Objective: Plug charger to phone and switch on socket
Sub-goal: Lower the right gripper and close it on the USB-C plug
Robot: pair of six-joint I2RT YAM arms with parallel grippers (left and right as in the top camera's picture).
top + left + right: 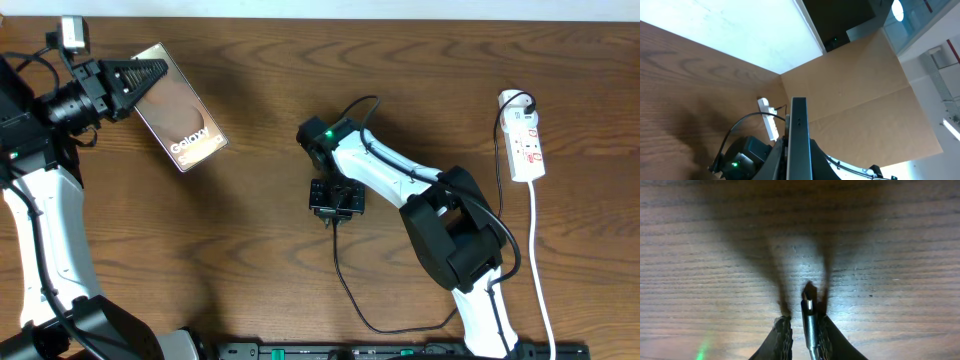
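Note:
My left gripper [148,78] is shut on the top end of the phone [183,112] and holds it tilted above the table's far left, bronze screen up. In the left wrist view the phone [799,115] shows edge-on between the jaws [799,147]. My right gripper [335,205] points down near the table's middle, closing on the charger. The charger's thin black cable [345,290] trails toward the front edge. In the right wrist view the slim connector tip [808,311] sticks out between the fingers [804,322], against the right finger, above the wood. The socket [526,140] lies at the far right.
The socket's white cord [540,270] runs along the right side to the front edge, with a black plug at its far end. The socket also shows in the left wrist view [769,122]. A black rail runs along the table's front edge [400,352].

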